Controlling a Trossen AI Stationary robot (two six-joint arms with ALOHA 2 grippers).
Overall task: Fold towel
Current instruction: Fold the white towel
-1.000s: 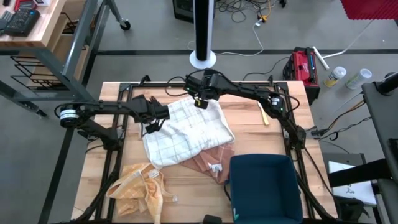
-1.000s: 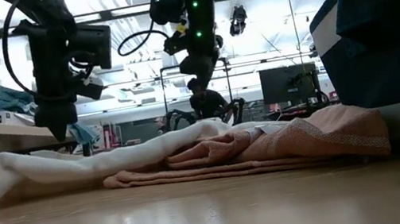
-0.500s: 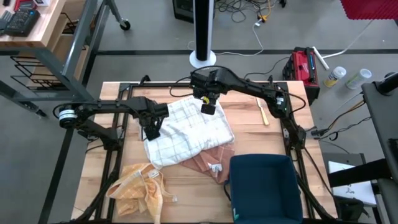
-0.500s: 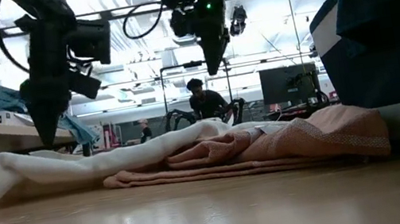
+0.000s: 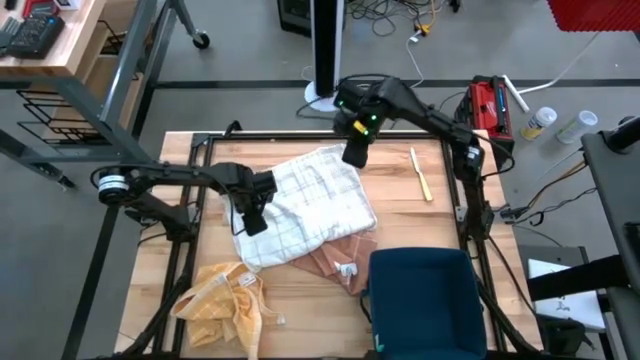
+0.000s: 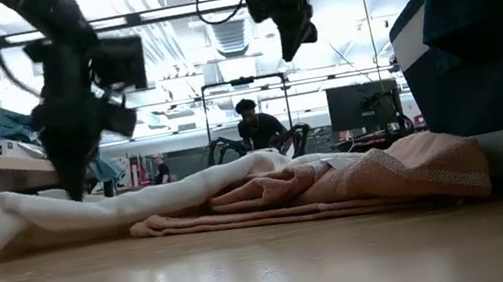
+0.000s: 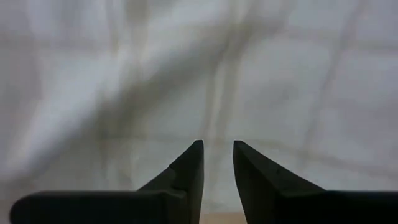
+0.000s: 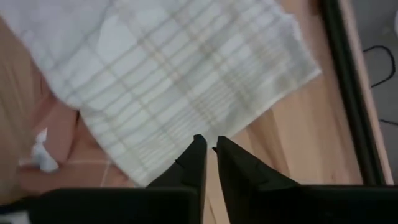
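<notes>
A white checked towel (image 5: 310,205) lies spread and rumpled on the table's middle, its near part resting on a salmon towel (image 5: 335,260). My left gripper (image 5: 249,224) hovers over the white towel's left part, fingers pointing down and slightly apart; its wrist view shows only white towel (image 7: 249,74) below the gripper (image 7: 217,146). My right gripper (image 5: 353,158) is raised high above the towel's far right corner (image 8: 292,56), shut and holding nothing (image 8: 210,142). In the low view the white towel (image 6: 91,212) lies flat under both grippers (image 6: 71,185) (image 6: 290,52).
A yellow cloth (image 5: 225,300) lies bunched at the near left. A dark blue bin (image 5: 425,300) stands at the near right, beside the salmon towel (image 6: 339,183). A wooden stick (image 5: 420,175) lies far right. A black frame (image 5: 200,150) runs round the table. A person (image 6: 251,126) is in the room behind.
My right gripper has left the towel's far edge, risen high and moved toward the table's far right. My left gripper has moved from the towel's left edge toward the near edge and tipped. The white towel has stayed lying as it was.
</notes>
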